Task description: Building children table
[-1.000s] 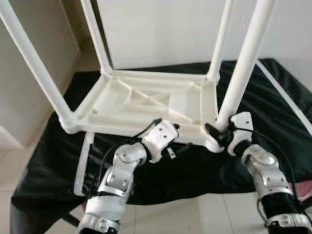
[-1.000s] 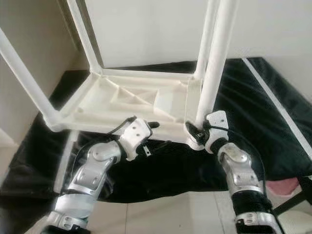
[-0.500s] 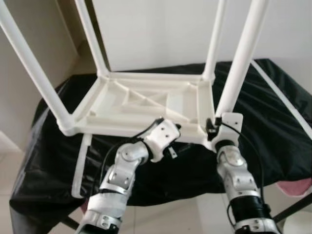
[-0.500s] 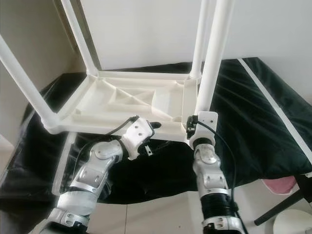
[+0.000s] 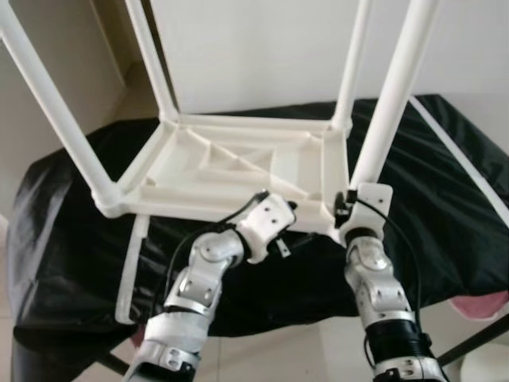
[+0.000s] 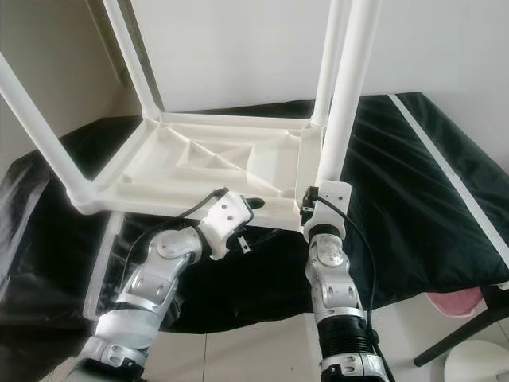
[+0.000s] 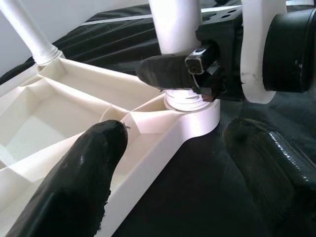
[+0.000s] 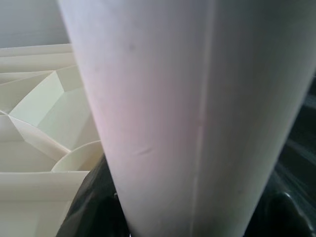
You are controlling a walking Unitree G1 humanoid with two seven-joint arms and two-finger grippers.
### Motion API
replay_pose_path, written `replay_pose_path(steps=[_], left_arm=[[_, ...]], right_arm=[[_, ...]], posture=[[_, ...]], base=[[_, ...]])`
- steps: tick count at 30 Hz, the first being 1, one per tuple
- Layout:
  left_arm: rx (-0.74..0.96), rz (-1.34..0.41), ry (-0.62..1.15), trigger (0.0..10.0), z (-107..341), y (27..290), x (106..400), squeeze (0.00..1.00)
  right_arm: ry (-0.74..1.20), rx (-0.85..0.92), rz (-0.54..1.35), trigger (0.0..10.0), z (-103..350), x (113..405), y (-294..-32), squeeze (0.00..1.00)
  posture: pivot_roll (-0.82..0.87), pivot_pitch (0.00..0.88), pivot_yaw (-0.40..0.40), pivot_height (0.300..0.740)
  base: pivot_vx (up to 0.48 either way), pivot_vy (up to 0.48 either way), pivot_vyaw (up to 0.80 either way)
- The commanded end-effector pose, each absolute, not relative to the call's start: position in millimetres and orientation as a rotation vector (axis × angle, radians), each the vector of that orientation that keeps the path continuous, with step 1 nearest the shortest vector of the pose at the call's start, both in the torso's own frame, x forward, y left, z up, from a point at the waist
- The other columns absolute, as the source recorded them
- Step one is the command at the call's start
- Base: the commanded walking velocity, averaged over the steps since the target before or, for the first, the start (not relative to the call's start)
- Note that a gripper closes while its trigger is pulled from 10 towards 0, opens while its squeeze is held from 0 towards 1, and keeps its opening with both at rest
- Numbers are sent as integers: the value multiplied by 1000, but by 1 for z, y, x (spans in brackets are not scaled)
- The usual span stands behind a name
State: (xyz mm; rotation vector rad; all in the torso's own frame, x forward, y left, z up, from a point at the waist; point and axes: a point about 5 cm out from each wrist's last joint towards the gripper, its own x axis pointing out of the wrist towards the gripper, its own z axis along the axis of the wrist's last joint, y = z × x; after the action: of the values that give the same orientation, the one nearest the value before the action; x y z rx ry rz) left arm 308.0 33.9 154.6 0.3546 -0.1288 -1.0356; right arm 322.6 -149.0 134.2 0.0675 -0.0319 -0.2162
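Note:
A white plastic children's table (image 5: 238, 163) lies upside down on a black cloth (image 5: 429, 207), its legs pointing up. My right gripper (image 5: 350, 208) is shut on the base of the near right leg (image 5: 390, 103), where the leg enters its corner socket (image 7: 192, 106). The right wrist view looks straight onto this leg (image 8: 187, 113), with dark fingers at either side. My left gripper (image 5: 288, 219) is open at the tabletop's front rim (image 7: 148, 148), left of that corner. Its fingers (image 7: 84, 182) stand wide apart astride the rim.
A strip of white tape (image 5: 134, 267) lies on the cloth under the table's left front corner. A white strip (image 5: 457, 159) runs across the cloth at the right. A pink thing (image 5: 481, 306) and a round white object (image 6: 477, 362) sit low at the right. A wall stands behind.
My right forearm has swung in from the right and now stands nearly straight below the leg, gripper still at the leg's base. The left arm has held still. The camera shifted slightly.

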Motion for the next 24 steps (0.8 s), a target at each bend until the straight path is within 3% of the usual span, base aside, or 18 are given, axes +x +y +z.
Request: replay_pose_path(steps=[1, 6, 7, 12, 20, 21, 23, 24], left_arm=[[344, -845, -163, 10000, 159, 40, 318, 0], [342, -844, -166, 10000, 159, 40, 319, 0], [341, -845, -167, 10000, 160, 40, 319, 0], [340, -847, -171, 10000, 159, 39, 319, 0], [342, -850, -175, 10000, 159, 39, 320, 0], [343, -852, -174, 10000, 159, 40, 320, 0], [343, -853, -174, 10000, 158, 40, 320, 0], [345, -856, -174, 10000, 158, 40, 319, 0]], right_arm=[[-7, 140, -253, 10000, 131, 322, -151, 0], [-15, 121, -249, 10000, 132, 322, -152, 0], [-28, 117, -238, 10000, 134, 322, -153, 1000], [-67, 92, -211, 10000, 140, 320, -156, 1000], [-126, 37, -5, 10000, 137, 302, -171, 1000], [-130, 22, 24, 10000, 137, 301, -176, 890], [-133, 13, 43, 10000, 137, 301, -179, 890], [-134, 10, 63, 10000, 138, 301, -183, 0]], posture=[[-123, 0, 72, 740], [-126, 0, 71, 740], [-127, 0, 73, 740], [-128, 0, 74, 740], [-125, 0, 64, 740], [-124, 0, 63, 740], [-124, 0, 63, 740], [-123, 0, 63, 740]], base=[[0, 0, 0], [0, 0, 0], [0, 0, 0], [0, 0, 0], [0, 0, 0], [0, 0, 0], [0, 0, 0], [0, 0, 0]])
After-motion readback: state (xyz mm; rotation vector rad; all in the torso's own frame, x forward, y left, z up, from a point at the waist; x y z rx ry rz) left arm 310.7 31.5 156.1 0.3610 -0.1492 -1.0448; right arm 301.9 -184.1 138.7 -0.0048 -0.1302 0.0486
